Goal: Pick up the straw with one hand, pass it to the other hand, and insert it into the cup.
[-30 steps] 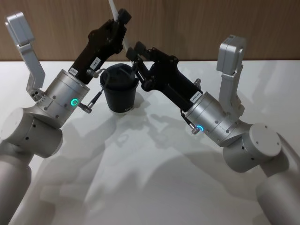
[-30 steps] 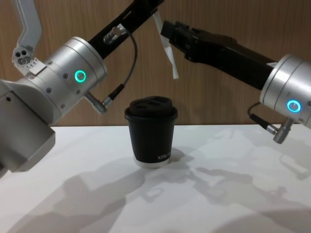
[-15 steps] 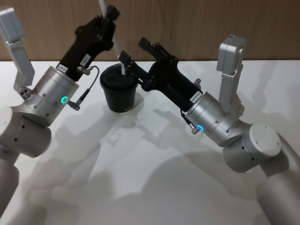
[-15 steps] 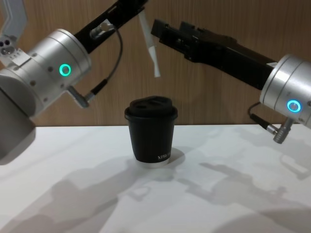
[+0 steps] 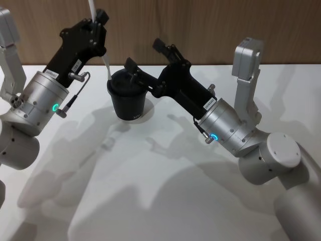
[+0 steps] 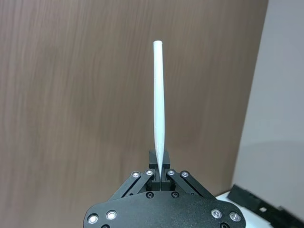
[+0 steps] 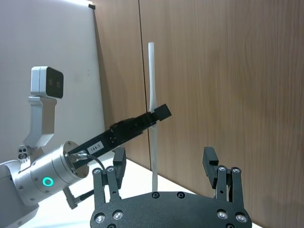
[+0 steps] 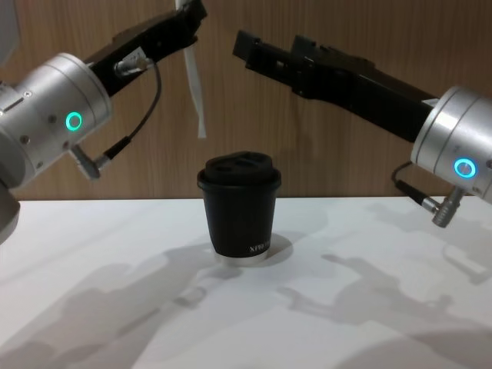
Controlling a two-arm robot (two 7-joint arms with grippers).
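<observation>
White and thin, the straw stands nearly upright in the air, pinched near its middle by your left gripper, the one with the green-teal ring light. Its lower end hangs above the table, up and to the left of the black cup, not touching the lid. Your right gripper, blue-lit, hovers above the cup's far side with its fingers spread wide and holding nothing.

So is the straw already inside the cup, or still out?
Out. The straw hangs from the left pincer, its lower end above and beside the cup.
</observation>
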